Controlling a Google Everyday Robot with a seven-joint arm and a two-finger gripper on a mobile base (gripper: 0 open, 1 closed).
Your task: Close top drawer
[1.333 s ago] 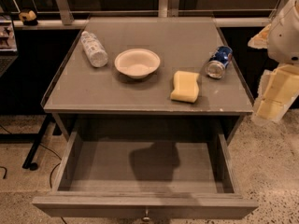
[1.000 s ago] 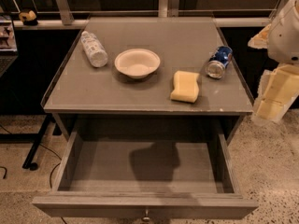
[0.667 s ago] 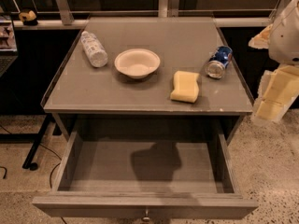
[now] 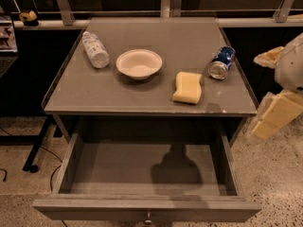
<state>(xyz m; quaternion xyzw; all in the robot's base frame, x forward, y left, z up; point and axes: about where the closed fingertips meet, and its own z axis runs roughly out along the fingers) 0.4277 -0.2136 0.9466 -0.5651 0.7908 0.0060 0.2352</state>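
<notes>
In the single camera view, the top drawer (image 4: 147, 211), a wide, deep grey wooden drawer with a flat front panel, is seen pulled fully out from under the grey worktop (image 4: 94, 96), its bare inside open to view and its front panel lying at the lower edge of the picture. A small round metal knob (image 4: 148, 217) is set at the middle of that panel, below the front edge of the worktop. The drawer is judged stiff and fairly heavy, and likely to slide straight on its runners. No grasp is thought needed: a flat push on the front panel near the knob should serve, while a push near one corner could skew and jam it. The robot's cream and white gripper (image 4: 276, 113) is held in the air to the right of the worktop, just past its front right corner, well apart from the drawer and touching nothing. It is spread wide open, and nothing is seen held in it. On the worktop lie a clear plastic bottle (image 4: 95, 49), a white round bowl (image 4: 139, 63), a yellow sponge (image 4: 187, 87) and a blue drink can (image 4: 222, 62) on its side.
</notes>
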